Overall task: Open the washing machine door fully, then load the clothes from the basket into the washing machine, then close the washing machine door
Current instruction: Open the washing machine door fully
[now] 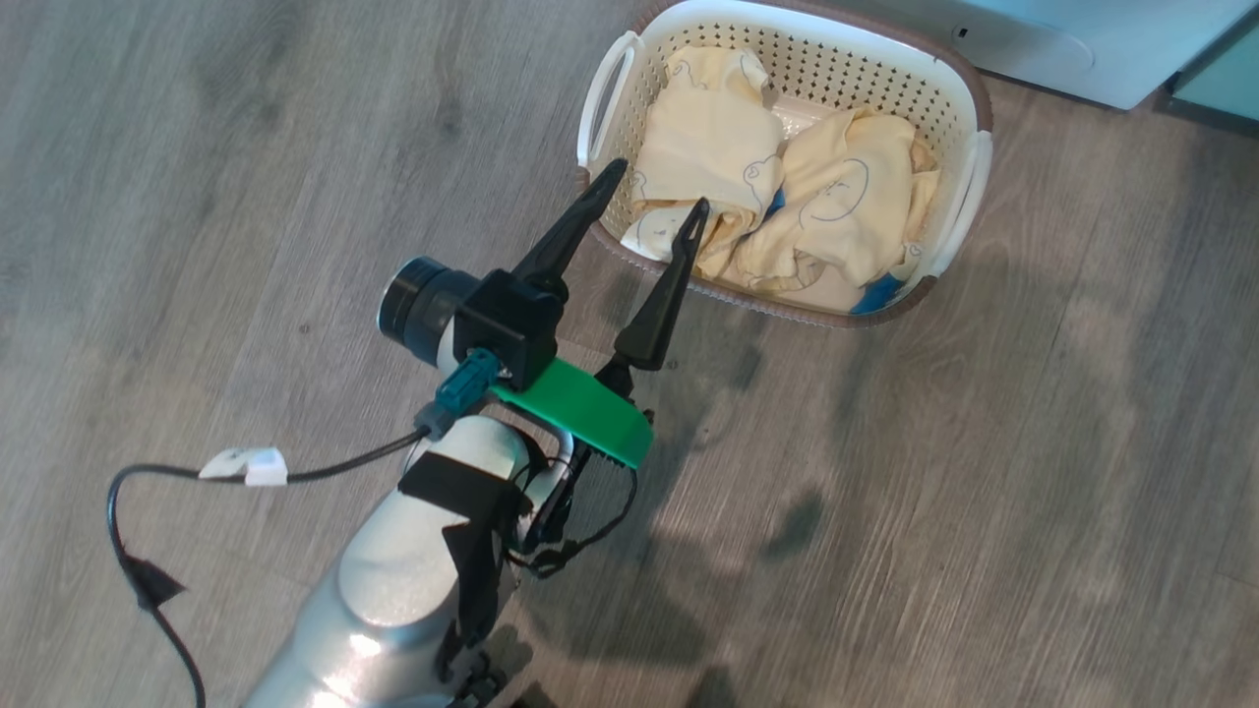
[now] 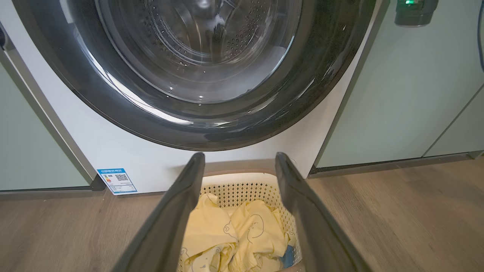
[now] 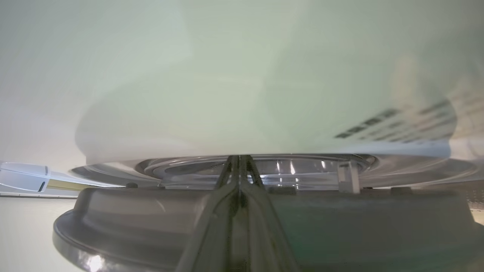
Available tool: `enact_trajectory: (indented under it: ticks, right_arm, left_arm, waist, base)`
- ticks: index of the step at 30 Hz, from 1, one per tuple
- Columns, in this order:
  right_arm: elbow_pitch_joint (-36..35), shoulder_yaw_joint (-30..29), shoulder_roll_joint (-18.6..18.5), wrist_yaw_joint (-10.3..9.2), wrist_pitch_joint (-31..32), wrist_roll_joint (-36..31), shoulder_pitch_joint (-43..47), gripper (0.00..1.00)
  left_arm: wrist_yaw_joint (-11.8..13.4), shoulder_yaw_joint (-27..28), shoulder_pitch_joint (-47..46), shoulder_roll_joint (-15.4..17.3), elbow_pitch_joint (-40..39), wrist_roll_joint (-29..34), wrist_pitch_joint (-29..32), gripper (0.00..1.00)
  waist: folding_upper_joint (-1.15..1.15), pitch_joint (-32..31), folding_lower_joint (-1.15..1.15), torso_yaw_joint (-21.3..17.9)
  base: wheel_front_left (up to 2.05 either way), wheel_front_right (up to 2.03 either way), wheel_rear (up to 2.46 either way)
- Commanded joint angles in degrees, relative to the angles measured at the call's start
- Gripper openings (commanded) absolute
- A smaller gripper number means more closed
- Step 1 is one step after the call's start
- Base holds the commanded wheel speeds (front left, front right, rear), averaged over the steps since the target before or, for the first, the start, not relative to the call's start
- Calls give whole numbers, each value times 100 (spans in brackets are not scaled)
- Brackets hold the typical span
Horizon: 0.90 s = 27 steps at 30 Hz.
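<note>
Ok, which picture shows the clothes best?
The head view: it looks down into the basket, so the clothes show nearly whole. The left wrist view shows part of them between the fingers of the left gripper. The right wrist view faces the washing machine door.

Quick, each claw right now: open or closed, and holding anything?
Left claw: open, empty, pointing at the clothes in the basket.
Right claw: shut, gripping nothing visible.

One basket; at least two garments; one washing machine.
</note>
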Motion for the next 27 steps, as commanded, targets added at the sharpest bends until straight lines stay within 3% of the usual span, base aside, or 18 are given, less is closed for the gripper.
enact_trajectory:
  ticks: [1, 15, 27]
  right_arm:
    - [-121, 60, 168, -15, 115, -38, -274, 0]
    - [-15, 140, 119, -15, 666, -66, -225, 0]
    - [-380, 184, 253, -15, 1387, 102, 230, 0]
  left_arm:
    - [34, 174, -85, 89, -190, -26, -35, 100]
    - [59, 206, -100, 89, -184, -9, -35, 100]
    - [55, 250, -66, 89, -115, 26, -35, 100]
  waist:
    - [0, 3, 0, -1]
    - [0, 1, 0, -112]
    - [0, -133, 0, -276]
  base:
    - [0, 0, 0]
    - [0, 0, 0]
    - [0, 0, 0]
